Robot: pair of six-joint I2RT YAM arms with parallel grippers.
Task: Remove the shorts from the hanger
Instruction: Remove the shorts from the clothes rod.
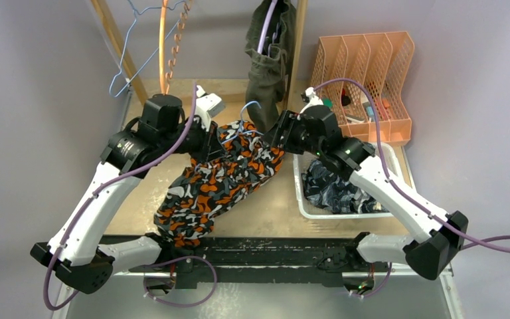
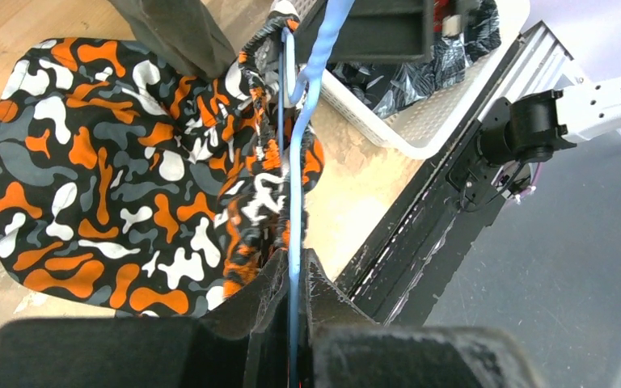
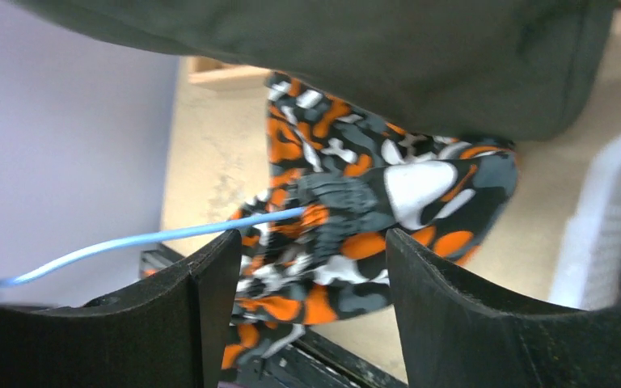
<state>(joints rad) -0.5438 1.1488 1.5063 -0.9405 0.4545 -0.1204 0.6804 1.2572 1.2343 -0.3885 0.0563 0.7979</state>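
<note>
Above the wooden table [image 1: 275,199], the orange, black and white camo shorts [image 1: 222,179] hang between the two arms, their gathered waistband caught on a blue wire hanger [image 2: 294,194]. Behind them a pair of olive shorts [image 1: 269,63] hangs from the rack, its hem close over the camo pair. To the right a white basket [image 1: 345,214] holds dark printed cloth.

The left fingers [image 2: 268,284] are clenched on the hanger's wire. The right fingers [image 3: 210,279] stand apart, released, gripping nothing, with the bunched waistband just beyond their tips.

The shorts look light, soft and limp. They will likely slump and drag rather than lift as one piece, and the elastic waistband may snag on the thin, springy wire. The thick gathered waistband beside the wire seems the best place to take hold, since it gives the fingers some bulk to bite.

Room is tight at the back, where the olive pair hangs near the right arm, and the basket's rim lies just to the right. The bare table toward the near edge looks the freer path for drawing the cloth off the wire.
</note>
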